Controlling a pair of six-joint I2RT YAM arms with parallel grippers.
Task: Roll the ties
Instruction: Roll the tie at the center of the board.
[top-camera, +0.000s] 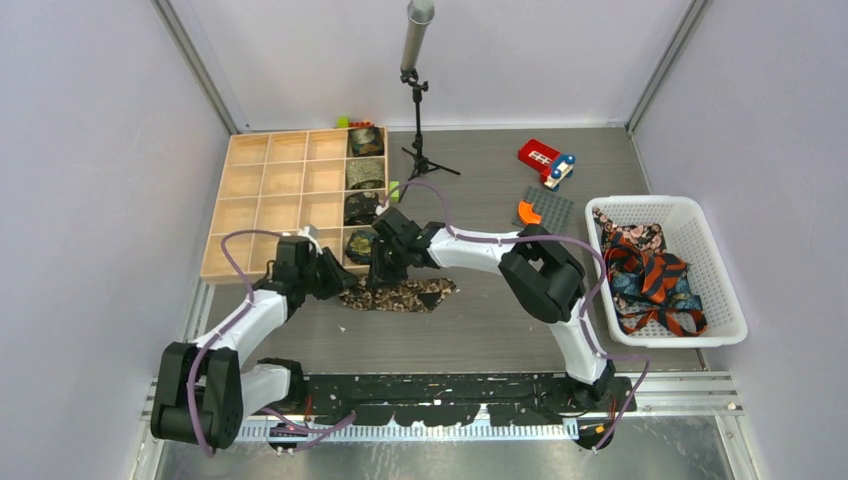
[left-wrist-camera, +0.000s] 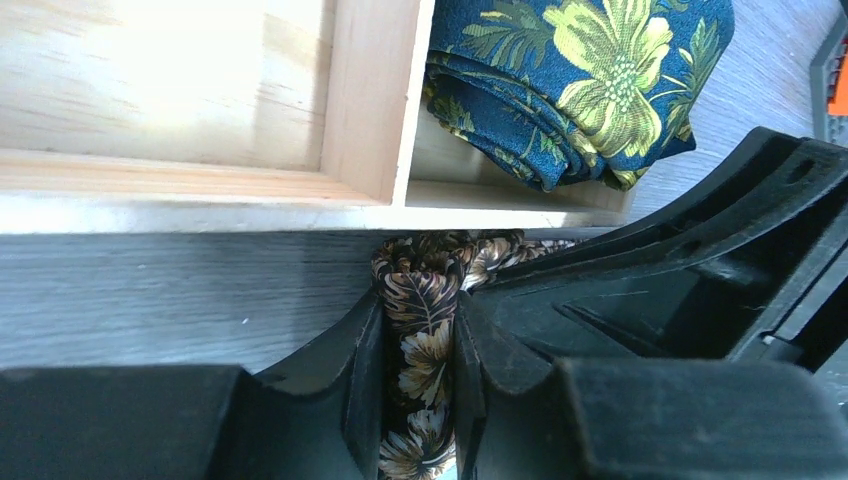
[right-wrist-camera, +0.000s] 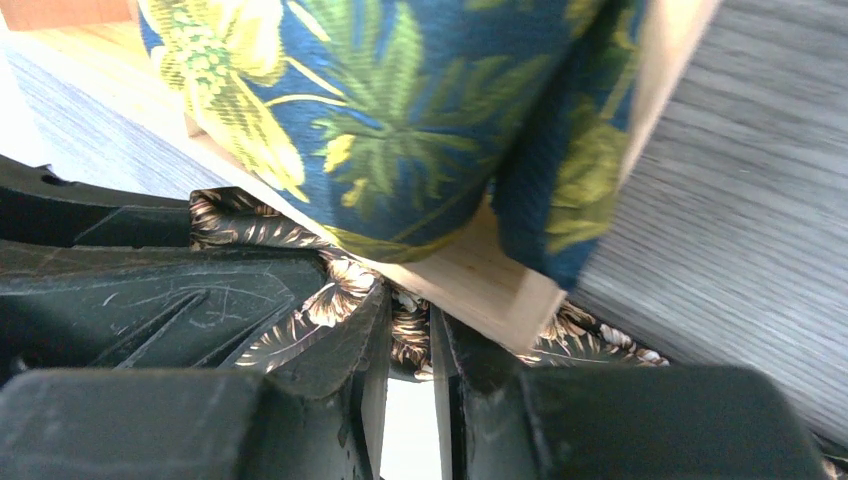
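Both my left tool and right tool pinch the brown leafy tie, likely to wind it; it lies on the surface at six o'clock of the tray.

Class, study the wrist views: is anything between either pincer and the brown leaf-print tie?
Nothing visible. The left pincer and right pincer each clamp the brown leaf-print tie beside the wooden tray.
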